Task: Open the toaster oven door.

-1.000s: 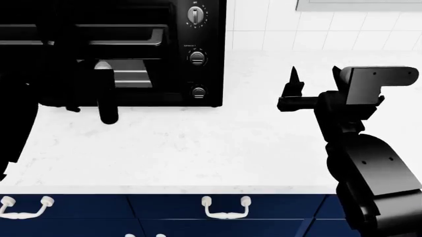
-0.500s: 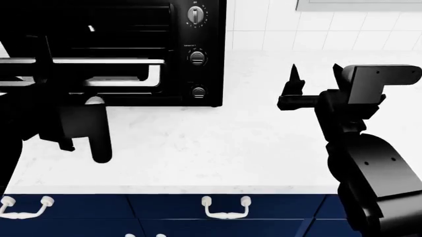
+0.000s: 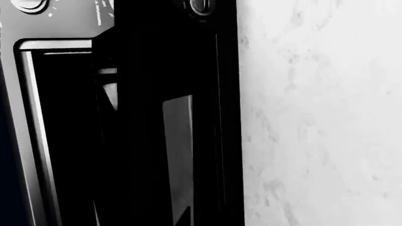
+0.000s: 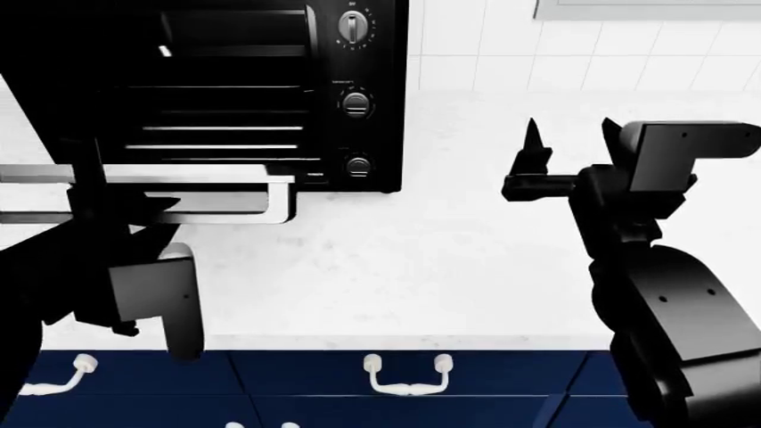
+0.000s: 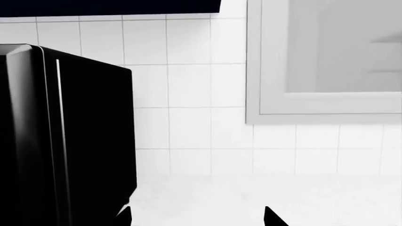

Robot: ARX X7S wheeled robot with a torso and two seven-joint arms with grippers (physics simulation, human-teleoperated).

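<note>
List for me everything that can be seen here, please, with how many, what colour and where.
glossy black box toaster oven: one, black, at the back left of the counter, against the wall.
black-framed glass door: one, black with pale edges, swung partway down and out over the counter.
wire racks: several, silver, inside the open oven.
round silver-marked knobs: three, black and silver, in a column on the oven's right front.
white marbled counter: one, white, under the oven.
white tiled wall: one, white, behind the counter.
grey framed panel: one, pale grey, on the wall.
navy cabinet fronts: navy, below the counter, with white handles.
left gripper: black, at the door's front edge; jaws hidden.
right gripper: black, above the counter, jaws apart, empty.
</note>
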